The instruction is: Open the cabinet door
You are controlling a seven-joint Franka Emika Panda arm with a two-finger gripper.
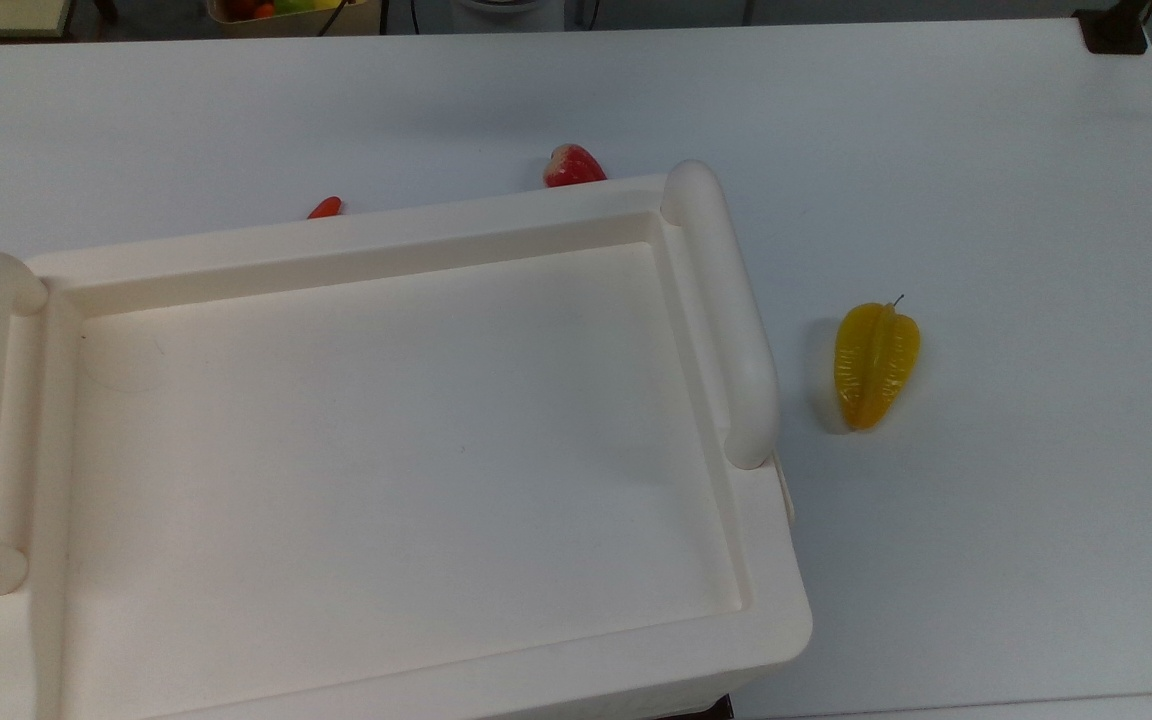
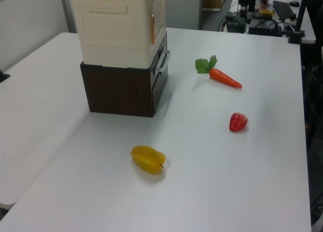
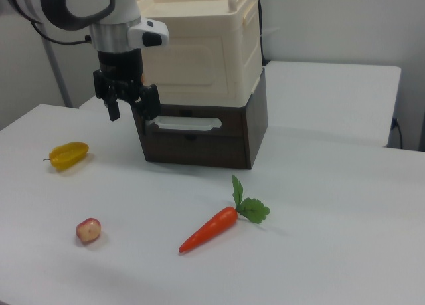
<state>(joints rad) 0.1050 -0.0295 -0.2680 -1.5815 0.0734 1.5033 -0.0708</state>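
Tool (image 3: 127,107) first: the black two-finger end of the white robot arm hangs well out in front of the stacked unit, its two fingers spread apart with nothing between them. It sits higher than the join between the cream plastic cabinet (image 3: 199,49) on top and the dark brown wooden base box (image 3: 199,142) beneath, and higher than the pale bar handle (image 3: 184,123) on the base's front.

The cabinet door (image 3: 188,64), a flat cream panel with a raised rectangular frame, faces forward in the right view and looks shut, lying flush with the body. In the left view a thin orange strip (image 2: 152,29) runs down one front edge, perhaps a hinge or latch; I cannot tell which.

My judgement: this is the approach, before any contact. Next the tool needs to find the door's free edge, hook or pinch it, and draw it outward along its swing.

On the white desk (image 3: 345,205) lie a yellow starfruit (image 3: 68,155), a red strawberry (image 3: 88,230) and an orange carrot with green leaves (image 3: 216,228), all well apart from the cabinet.
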